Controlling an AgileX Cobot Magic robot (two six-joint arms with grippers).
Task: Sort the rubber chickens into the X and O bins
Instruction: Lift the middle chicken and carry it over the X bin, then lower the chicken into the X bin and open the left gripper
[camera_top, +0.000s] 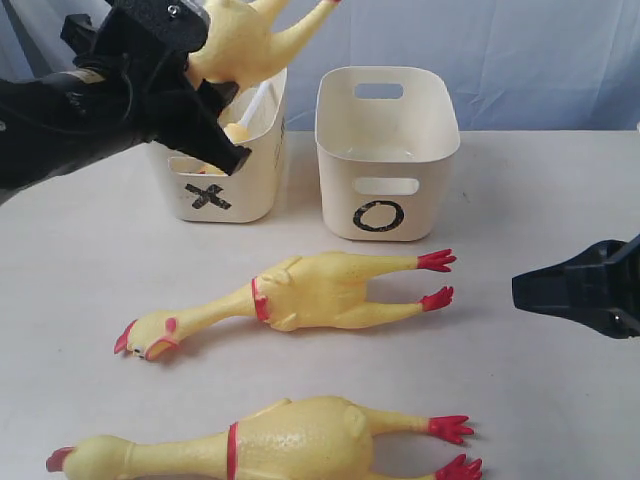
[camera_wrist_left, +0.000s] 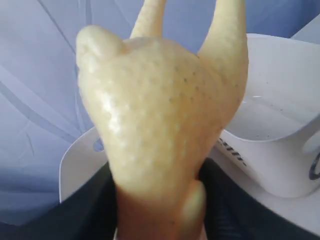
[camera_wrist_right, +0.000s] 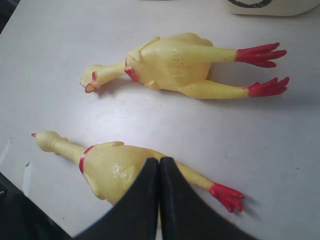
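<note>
Currently the left fingers (camera_top: 215, 135) are partly spread, clamping the held chicken (camera_top: 245, 45) by its body, feet up, above the X bin (camera_top: 255, 190), apparently positioned for release. The right fingers (camera_wrist_right: 145, 200) are fully closed and empty, hovering at the side. A middle chicken (camera_top: 320, 290) and a near chicken (camera_top: 290, 445) lie on the pale worktop (camera_top: 540, 400) before the O bin (camera_top: 440, 190). Blue cloth (camera_top: 520, 60) hangs behind.

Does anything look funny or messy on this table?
Nothing is spilled or broken. The only funny bit: the left pincer holds a yellow rubber chicken feet-up over the cream plastic bin marked X. Two more yellow rubber chickens lie flat on the white table, not sorted yet.
</note>
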